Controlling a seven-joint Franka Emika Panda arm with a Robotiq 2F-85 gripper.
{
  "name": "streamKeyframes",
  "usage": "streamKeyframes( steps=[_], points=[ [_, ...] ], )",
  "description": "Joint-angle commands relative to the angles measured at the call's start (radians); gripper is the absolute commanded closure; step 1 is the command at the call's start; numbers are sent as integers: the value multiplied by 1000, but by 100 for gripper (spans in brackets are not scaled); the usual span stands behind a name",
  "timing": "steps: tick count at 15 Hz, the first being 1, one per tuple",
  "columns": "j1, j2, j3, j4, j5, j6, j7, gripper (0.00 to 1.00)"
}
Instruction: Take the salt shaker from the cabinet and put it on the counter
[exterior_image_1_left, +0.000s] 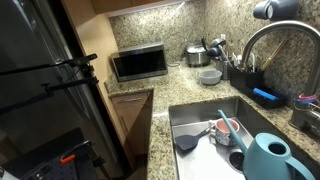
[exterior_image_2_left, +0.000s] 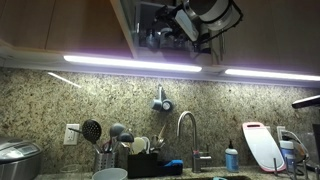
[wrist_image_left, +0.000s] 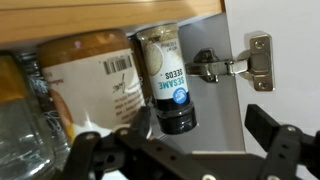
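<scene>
The gripper stands wide open inside the cabinet, holding nothing. At its 12 o'clock is the black-capped shaker, labelled sesame seeds, with a hinge at the shaker's 3 o'clock. In an exterior view, the speckled granite counter wraps the steel sink, with a microwave at its 10 o'clock.

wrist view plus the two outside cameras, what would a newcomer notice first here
In the wrist view, the open end effector frames a dark-capped sesame seeds bottle inside the cabinet, beside a big labelled jar and a metal hinge. In an exterior view the arm reaches up into that cabinet above bright light strips. In an exterior view, a teal watering can stands out at the dish-filled sink.
</scene>
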Motion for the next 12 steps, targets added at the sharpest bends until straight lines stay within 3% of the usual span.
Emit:
streamKeyframes(
  steps=[1,7,12],
  points=[
    [-36,-48,53,-81,4,74,-49,0],
    [26,-5,-30,-38,49,79,-97,0],
    [53,-54,-19,-82,20,80,-83,0]
  ],
)
